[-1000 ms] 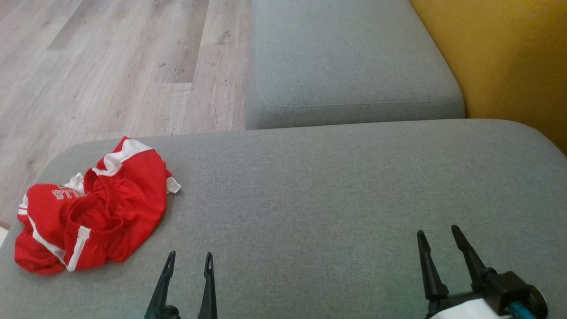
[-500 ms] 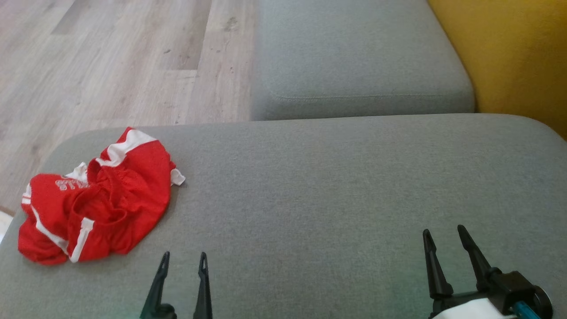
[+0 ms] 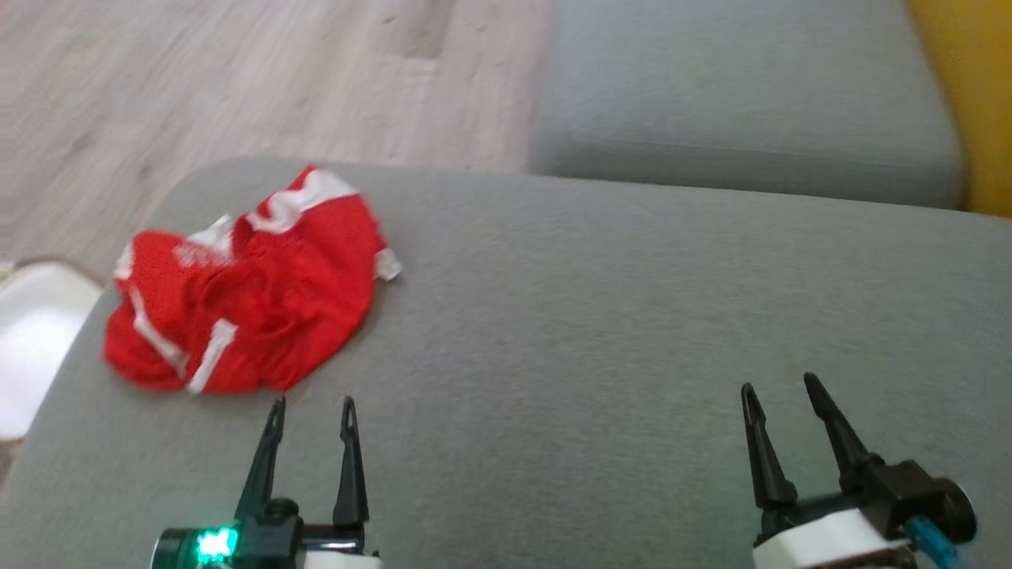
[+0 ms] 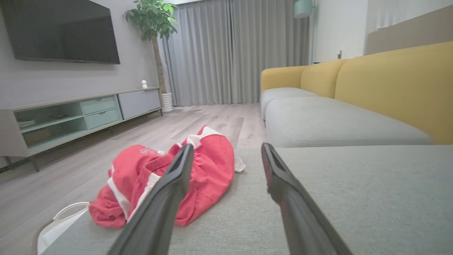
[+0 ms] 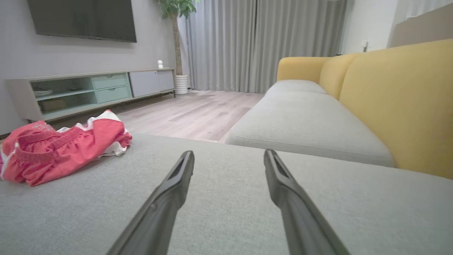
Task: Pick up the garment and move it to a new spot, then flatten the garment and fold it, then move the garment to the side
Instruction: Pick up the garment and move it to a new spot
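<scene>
Grey woven upholstery of a wide sofa seat takes up the near ground, with both grippers low over its near edge. The left gripper has its two dark fingers spread and nothing between them. A green light glows on its wrist, and the rest of that arm is cut off at the bottom edge. The right gripper, well to the right, is likewise spread and empty, its pale wrist cut off in the same way. Just beyond the left gripper's tips and slightly to their left, apart from them, lies a pair of red shorts with white side stripes, crumpled in a heap near the seat's far left corner. The elastic waistband is bunched on top. The white lettering is too blurred to read, and in the left wrist view one finger hides part of the cloth. Left of the seat, on the wood floor, a white object is cut off by the frame edge; I cannot tell what it is. Farther off on the right sit a second seat cushion and the yellow backrest. Far across the room are a wall television, a low cabinet, a potted tree and grey curtains.
</scene>
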